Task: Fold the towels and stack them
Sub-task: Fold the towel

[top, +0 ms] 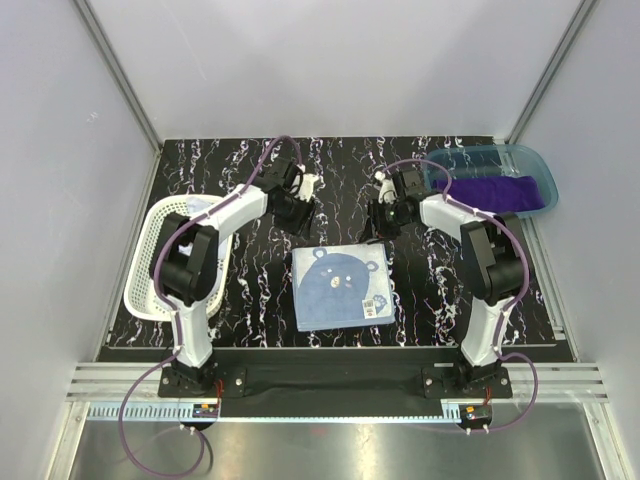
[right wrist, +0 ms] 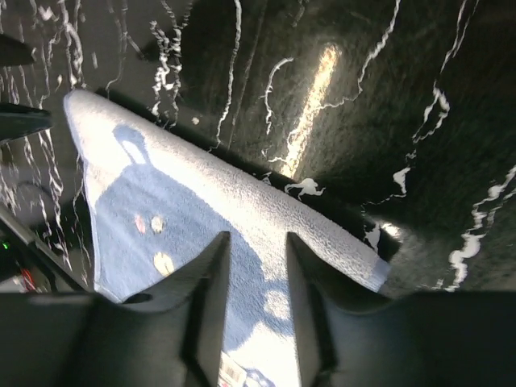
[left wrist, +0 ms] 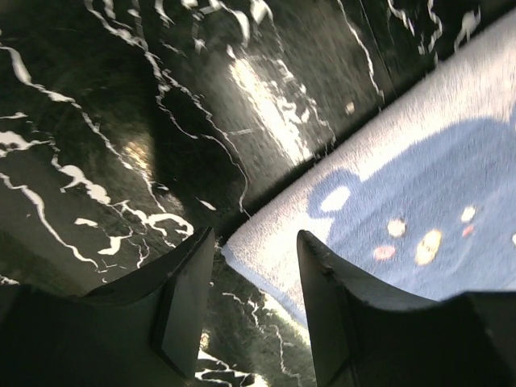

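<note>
The light blue towel with the darker blue bear face point(top: 340, 287) lies flat in the middle of the table, with a small label near its right front corner. My left gripper point(top: 300, 221) hovers just above its far left corner point(left wrist: 266, 242), open, and that corner shows between the fingers point(left wrist: 187, 302). Above the towel's far right part point(right wrist: 266, 218) my right gripper point(top: 384, 228) also stands open, the cloth lying flat under the gap between its fingers point(right wrist: 208, 302). A deep purple towel point(top: 500, 192) lies in the teal bin at the far right.
The translucent teal bin point(top: 530, 160) stands at the table's far right corner. A white perforated basket point(top: 150, 285) sits at the left edge beside the left arm. The tabletop is black marble with white veins point(top: 340, 170). Grey walls enclose the table.
</note>
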Controlling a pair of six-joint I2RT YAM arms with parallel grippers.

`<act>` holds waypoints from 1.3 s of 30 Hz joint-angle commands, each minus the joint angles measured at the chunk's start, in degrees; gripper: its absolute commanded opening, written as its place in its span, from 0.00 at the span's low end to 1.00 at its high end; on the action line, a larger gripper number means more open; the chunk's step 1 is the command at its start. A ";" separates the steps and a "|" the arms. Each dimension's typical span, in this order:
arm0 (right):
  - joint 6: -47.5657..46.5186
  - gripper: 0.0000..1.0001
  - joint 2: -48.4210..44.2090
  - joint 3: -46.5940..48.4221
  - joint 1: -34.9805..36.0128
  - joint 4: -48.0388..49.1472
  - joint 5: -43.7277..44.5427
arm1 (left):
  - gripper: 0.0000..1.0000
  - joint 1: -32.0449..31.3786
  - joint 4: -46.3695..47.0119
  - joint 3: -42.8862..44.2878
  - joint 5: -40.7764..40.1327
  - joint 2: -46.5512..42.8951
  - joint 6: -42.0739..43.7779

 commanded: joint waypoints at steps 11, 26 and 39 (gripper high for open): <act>-26.83 0.56 8.06 16.27 -9.12 -23.88 -12.86 | 0.53 3.89 -4.95 1.73 11.67 4.86 10.91; -40.29 0.60 20.10 27.78 -9.39 -35.23 -16.90 | 0.47 5.83 -7.06 3.40 10.09 7.94 13.02; -43.19 0.49 23.88 29.90 -9.47 -37.96 -19.90 | 0.37 6.98 -8.38 5.16 14.22 10.22 13.28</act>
